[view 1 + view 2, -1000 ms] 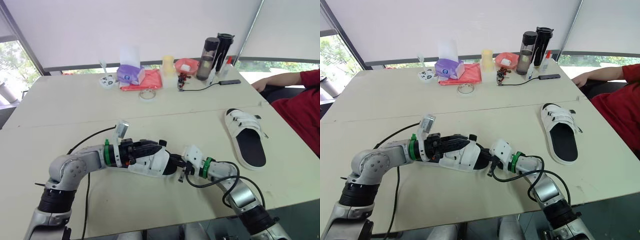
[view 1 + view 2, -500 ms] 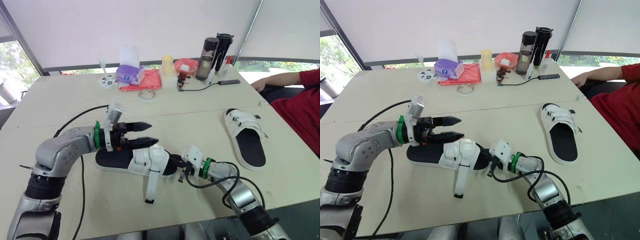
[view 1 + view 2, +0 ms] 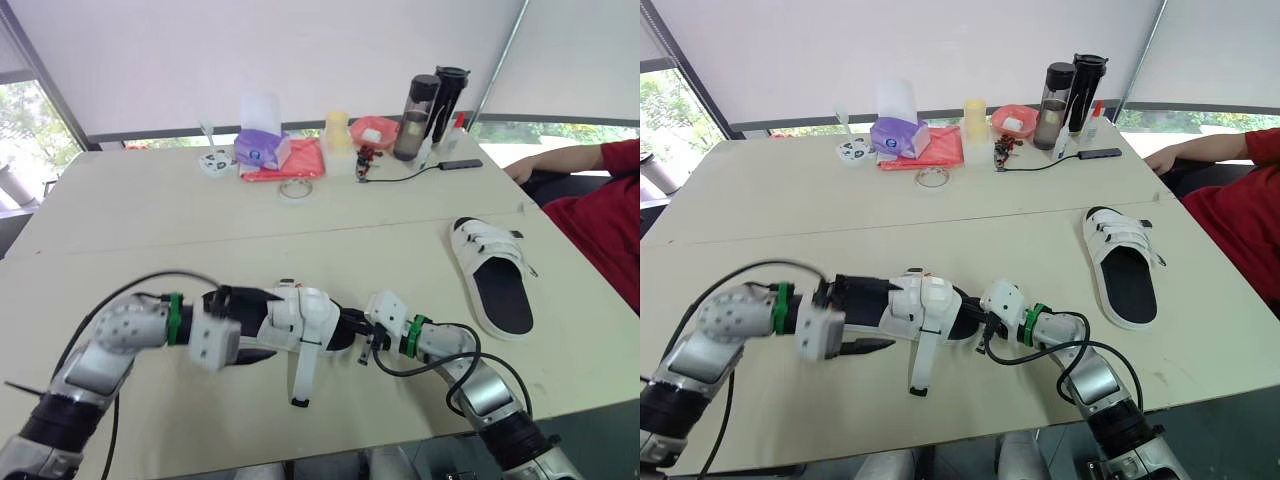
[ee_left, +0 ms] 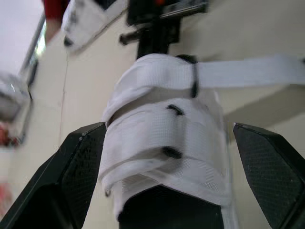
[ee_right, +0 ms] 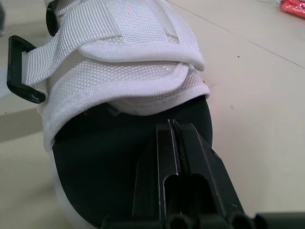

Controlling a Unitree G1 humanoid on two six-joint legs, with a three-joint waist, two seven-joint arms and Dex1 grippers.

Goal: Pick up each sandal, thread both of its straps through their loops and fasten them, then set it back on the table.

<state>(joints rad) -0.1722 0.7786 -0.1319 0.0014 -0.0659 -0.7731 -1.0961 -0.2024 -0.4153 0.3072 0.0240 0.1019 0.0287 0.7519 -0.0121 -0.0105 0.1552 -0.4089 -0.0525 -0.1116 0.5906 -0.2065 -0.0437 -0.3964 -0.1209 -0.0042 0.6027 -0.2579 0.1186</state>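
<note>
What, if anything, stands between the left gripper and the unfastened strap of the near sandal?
Nothing visible does. The left gripper, open, straddles the strapped part of the near sandal, and the unfastened strap lies on the bare table just beside it.

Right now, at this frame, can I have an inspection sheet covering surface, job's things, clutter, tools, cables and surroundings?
Surface: cream table, seam across its middle.
Job's things: white-strapped, black-soled near sandal lies front centre, its loose white strap trailing toward the near edge; matching far sandal lies flat at right.
Clutter: purple tissue pack, red bundle, yellow cup, pink bowl and two dark bottles along the far edge.
Tools: left tool open, fingers either side of the near sandal's straps; right tool shut, tips over its black footbed.
Cables: black cable arcs off the left arm; another black loop at the right arm.
Surroundings: person's red sleeve at right; white blinds behind.
</note>
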